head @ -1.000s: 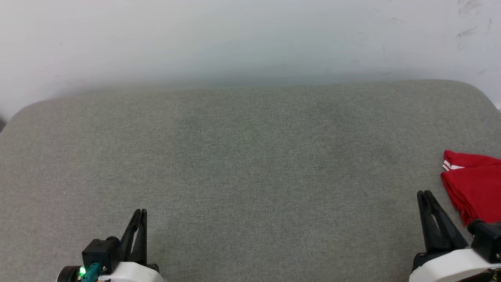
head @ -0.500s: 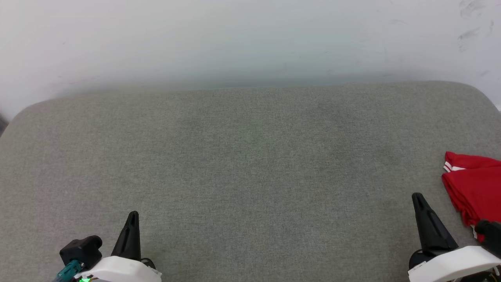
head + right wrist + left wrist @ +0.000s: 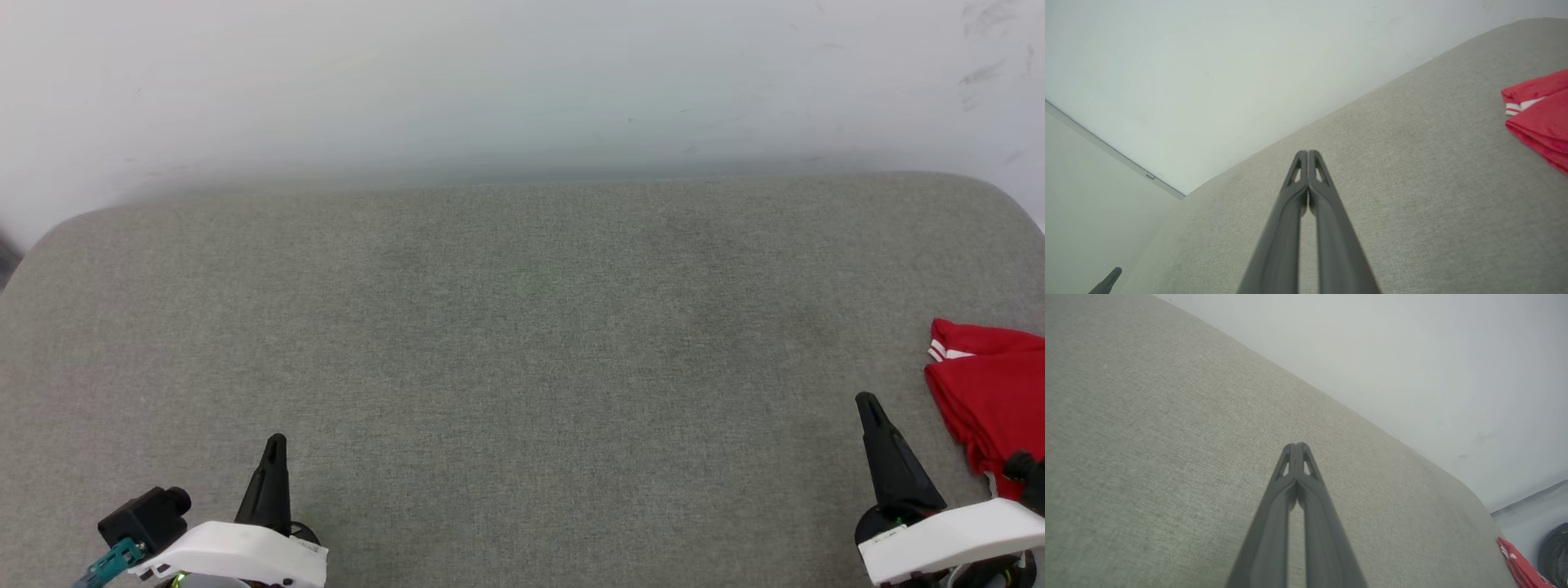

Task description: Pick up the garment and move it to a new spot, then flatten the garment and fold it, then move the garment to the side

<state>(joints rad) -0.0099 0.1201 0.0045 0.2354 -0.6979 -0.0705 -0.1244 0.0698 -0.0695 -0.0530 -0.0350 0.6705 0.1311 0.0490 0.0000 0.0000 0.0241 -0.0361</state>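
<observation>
The garment (image 3: 992,392) lies folded at the far right of the grey cushion, red with a strip of red-and-white trim, cut off by the frame edge. It also appears as the red garment (image 3: 1541,112) at the right wrist view's right side and a sliver of garment (image 3: 1519,565) in the left wrist view's lower right. My right gripper (image 3: 867,403) stands just left of the shirt, apart from it, shut and empty. At the lower left, far from the shirt, my left gripper (image 3: 276,443) is shut and empty too.
The grey fabric cushion (image 3: 522,327) spans the whole head view, with a pale wall (image 3: 522,82) right behind its far edge. Its rounded corners fall away at far left and far right.
Both wrists have rolled, so each pair of fingers now shows edge-on as one blade. Both arms have shifted slightly left. The garment has not moved on the cushion.
</observation>
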